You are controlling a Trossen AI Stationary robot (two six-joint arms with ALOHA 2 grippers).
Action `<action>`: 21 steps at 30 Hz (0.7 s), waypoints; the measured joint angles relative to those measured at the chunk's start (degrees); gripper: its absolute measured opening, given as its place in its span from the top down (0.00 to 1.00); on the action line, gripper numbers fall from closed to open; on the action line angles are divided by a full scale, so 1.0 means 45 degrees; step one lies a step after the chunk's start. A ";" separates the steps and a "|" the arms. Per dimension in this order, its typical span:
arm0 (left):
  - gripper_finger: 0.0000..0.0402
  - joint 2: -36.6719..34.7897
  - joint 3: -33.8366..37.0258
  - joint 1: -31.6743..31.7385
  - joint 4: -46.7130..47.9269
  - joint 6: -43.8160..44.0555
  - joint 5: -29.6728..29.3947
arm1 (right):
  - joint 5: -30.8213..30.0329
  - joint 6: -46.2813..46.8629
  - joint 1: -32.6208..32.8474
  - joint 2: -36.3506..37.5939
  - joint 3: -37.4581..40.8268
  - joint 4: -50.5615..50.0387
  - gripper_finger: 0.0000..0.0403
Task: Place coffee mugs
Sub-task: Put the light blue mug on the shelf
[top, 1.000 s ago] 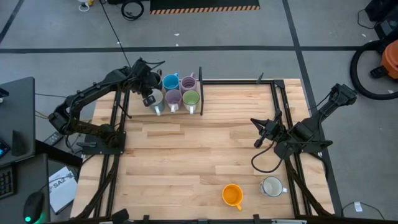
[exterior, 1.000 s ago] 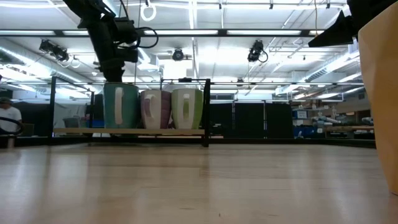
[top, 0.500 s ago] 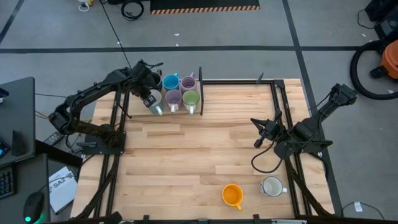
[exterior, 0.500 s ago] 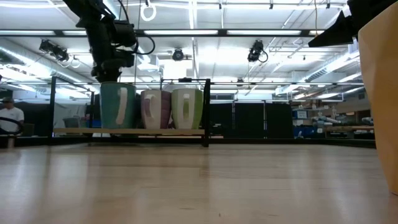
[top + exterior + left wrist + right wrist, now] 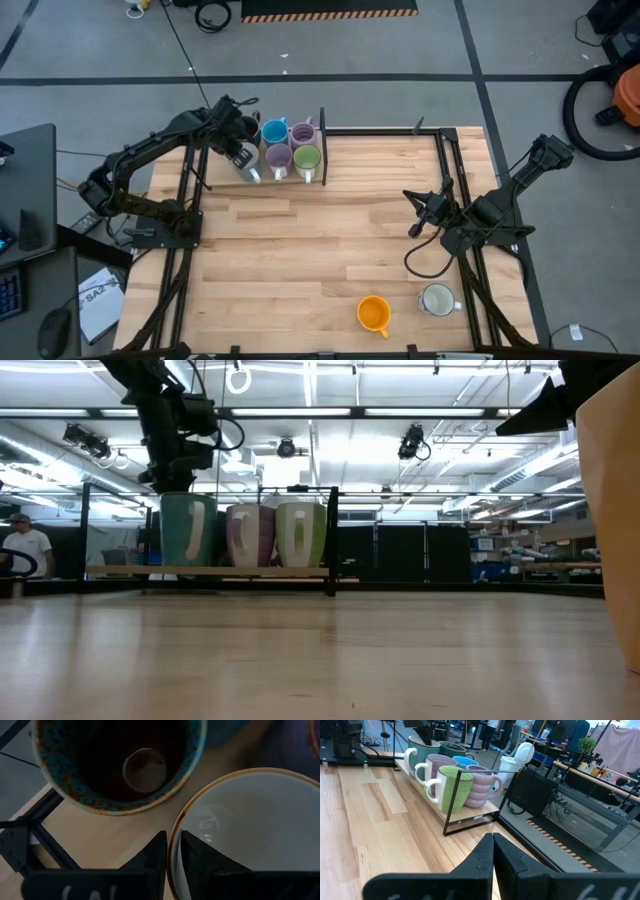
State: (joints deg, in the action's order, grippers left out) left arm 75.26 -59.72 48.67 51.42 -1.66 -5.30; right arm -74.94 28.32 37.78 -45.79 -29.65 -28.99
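Surface: pale wooden slat table inside a black metal frame, seen from above with an arm at each side.
Left gripper: the left gripper is at the table's far left corner, its two dark fingers clamped on the rim of a pale teal-glazed mug with a white inside; one finger sits inside the rim, the other outside.
Held mug: this mug stands at the left end of the front row of the cluster, its white handle facing the low camera.
Dark mug: a dark brown mug with a speckled blue-green rim stands just beside the held one, behind it in the far row.
Far row: a bright blue mug and a ribbed lilac mug stand next to each other.
Front row: a smooth lilac mug and a green mug stand beside the held mug, close together.
Rack edge: a thin black upright frame borders the cluster on the green mug's side.
Right gripper: the right gripper hangs over the right half of the table, fingers pressed together with nothing between them, well apart from all mugs.
Loose mugs: an orange mug and a white mug stand near the table's front edge, near each other but not touching.
Background: a person in a white shirt is at the far left of the low view.
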 joint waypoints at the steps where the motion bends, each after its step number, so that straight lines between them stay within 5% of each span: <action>1: 0.85 0.0000 0.0000 0.0009 0.0000 0.0100 0.0000 | 0.0000 0.0000 0.0000 0.0000 0.0000 0.0000 0.97; 12: 0.84 0.0000 0.0000 0.0007 -0.0011 0.0273 0.0233 | 0.0000 0.0000 0.0000 -0.0002 0.0000 0.0005 0.97; 21: 0.67 0.0000 0.0000 0.0004 0.0038 0.0332 0.0243 | 0.0000 -0.0005 0.0000 0.0001 0.0000 0.0010 0.97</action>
State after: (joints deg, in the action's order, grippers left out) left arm 75.26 -59.72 48.69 51.59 -0.16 -4.21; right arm -74.94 28.29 37.78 -45.78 -29.65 -28.95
